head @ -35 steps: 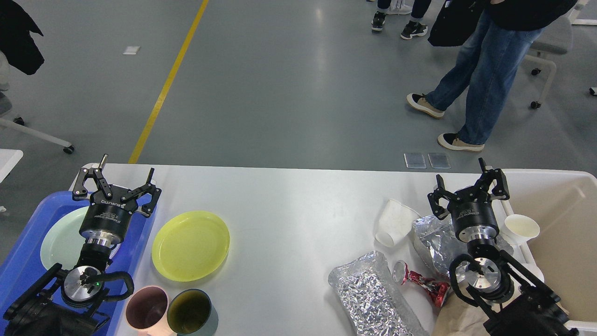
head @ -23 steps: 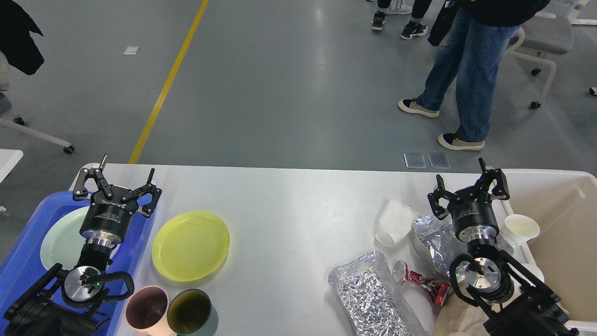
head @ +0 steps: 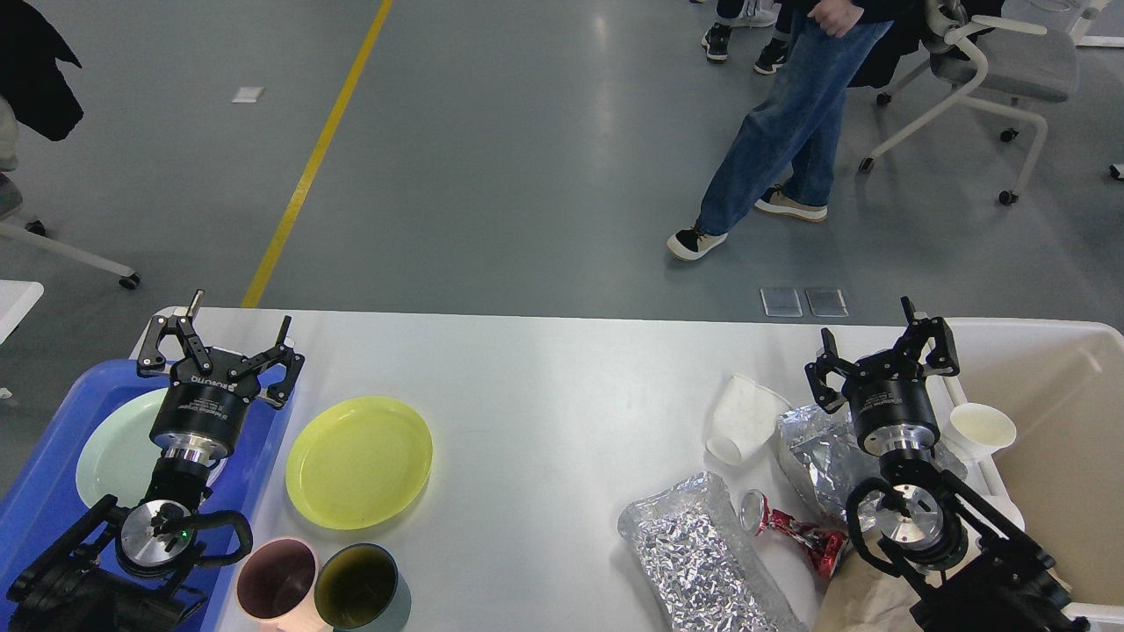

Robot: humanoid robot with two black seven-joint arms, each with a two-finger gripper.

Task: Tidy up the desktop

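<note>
The desk (head: 544,377) stretches white across the lower part of the view, with clutter gathered at both ends and the middle bare. The left hand (head: 219,347) hangs above the blue tray (head: 53,456) at the desk's left edge, its fingers spread apart and holding nothing; the right hand (head: 882,355) is likewise spread and empty above the rubbish near the right edge, beside the beige tub (head: 1054,412). The likeliest trouble is on the right: the crumpled foil bags (head: 702,553), the crushed red can (head: 790,527), the tipped paper cup (head: 742,417) and a brown paper bag lie touching or overlapping, so a grasp on one may drag or knock a neighbour, and the can or the brown bag at the near edge could slide off. Foil is slippery and collapses under a pinch, so a bag may slip free short of the tub. An upright paper cup (head: 982,430) sits at the tub's rim and could be toppled by the arm passing. On the left, the yellow plate (head: 358,461) lies flat and thin, hard to get a finger under, and a low sweep could hit the two cups (head: 320,584) at the near edge
</note>
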